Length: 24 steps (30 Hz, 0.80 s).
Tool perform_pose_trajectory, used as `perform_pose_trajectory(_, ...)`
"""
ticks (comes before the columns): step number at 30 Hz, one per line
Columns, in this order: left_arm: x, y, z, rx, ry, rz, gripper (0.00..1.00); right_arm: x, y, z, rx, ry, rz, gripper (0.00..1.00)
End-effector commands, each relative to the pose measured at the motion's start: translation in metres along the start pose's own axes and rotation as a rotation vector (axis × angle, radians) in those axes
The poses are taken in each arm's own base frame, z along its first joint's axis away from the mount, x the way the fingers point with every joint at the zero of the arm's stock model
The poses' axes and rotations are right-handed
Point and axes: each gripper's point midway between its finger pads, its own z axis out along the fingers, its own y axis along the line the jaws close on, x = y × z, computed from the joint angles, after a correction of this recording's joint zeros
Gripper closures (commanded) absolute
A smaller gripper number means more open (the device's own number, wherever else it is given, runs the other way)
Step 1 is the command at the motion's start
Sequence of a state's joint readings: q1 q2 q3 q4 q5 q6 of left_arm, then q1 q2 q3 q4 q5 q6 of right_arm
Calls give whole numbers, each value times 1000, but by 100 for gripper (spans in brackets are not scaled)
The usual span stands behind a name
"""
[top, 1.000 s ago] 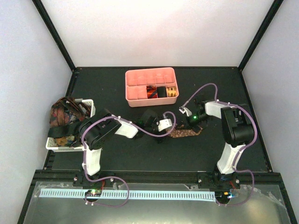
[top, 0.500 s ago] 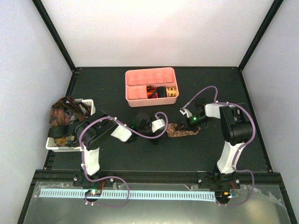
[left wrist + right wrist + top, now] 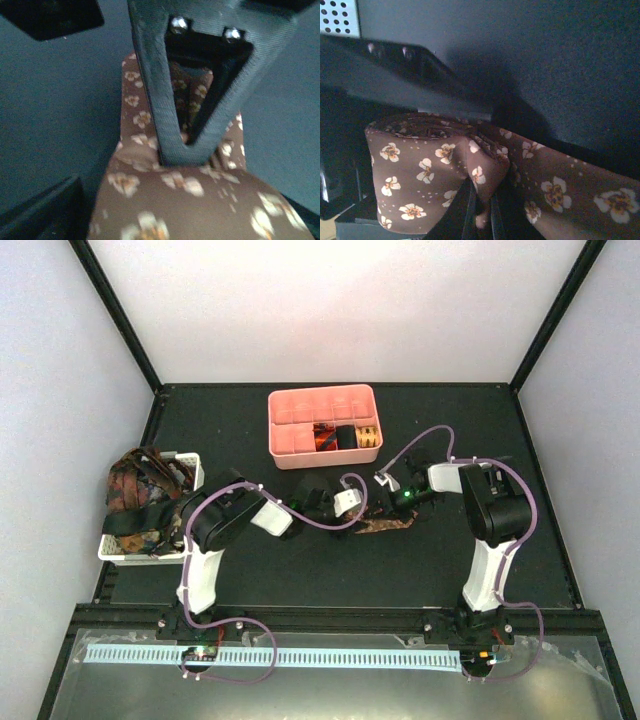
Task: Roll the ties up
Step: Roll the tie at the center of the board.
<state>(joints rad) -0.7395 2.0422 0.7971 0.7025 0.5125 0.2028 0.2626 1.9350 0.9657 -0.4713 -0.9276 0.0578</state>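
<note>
Where the overhead camera looks down, the brown tie point(image 3: 388, 527) is seen lying on the black table point(image 3: 300, 570), just in front of the pink tray point(image 3: 272, 430). It is met by the left gripper point(image 3: 352, 512) from the left and by the right gripper point(image 3: 392, 508) from the right; their jaws cannot be read at this size. A red-orange tie point(image 3: 322, 438), a black tie point(image 3: 346, 436) and a gold tie point(image 3: 368, 436) are seen rolled in the tray's near-right compartments. The piled ties point(image 3: 140, 490) are heaped in the white basket point(image 3: 120, 545) at the table's left edge.

From the left wrist, the left gripper's jaws are shown set wide. One dark finger point(image 3: 40, 210) is seen at the lower left and a sliver of the other at the lower right, with the brown tie point(image 3: 200, 200) between them. Whether the fabric is touched by them cannot be told. A dark triangular finger point(image 3: 155, 90) is seen reaching down from the top edge, its tip set on a fold.

From the right wrist, the right gripper point(image 3: 481, 210) is shown closed, with a fold of the brown tie point(image 3: 420, 170) pinched between its fingertips. The rolled end is seen at the left, and the flat length is laid out toward the lower right.
</note>
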Motion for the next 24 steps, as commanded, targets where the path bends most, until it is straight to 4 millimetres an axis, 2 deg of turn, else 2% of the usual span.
perform_pose_trajectory(1, 17, -8, 5, 27, 91, 16, 38, 6, -28, 5, 134, 41, -1, 92)
perform_pose_trajectory(3, 23, -8, 1, 4, 130, 35, 48, 1, -22, -2, 127, 32, -15, 86)
perform_pose_trajectory(5, 29, -10, -4, -11, 164, 56, 52, -4, -15, -13, 116, 17, -32, 77)
perform_pose_trajectory(9, 41, -13, -8, -18, 229, 56, 54, -4, 1, -34, 89, 3, -64, 64)
perform_pose_trajectory(13, 46, -16, -7, -19, 266, 68, 54, -1, 20, -38, 32, -13, -74, 51)
perform_pose_trajectory(21, 50, -20, -2, -13, 302, 83, 53, 0, 43, -23, -22, 9, -95, 48)
perform_pose_trajectory(24, 50, -19, -1, -13, 307, 82, 52, 4, 48, -19, -30, 21, -106, 51)
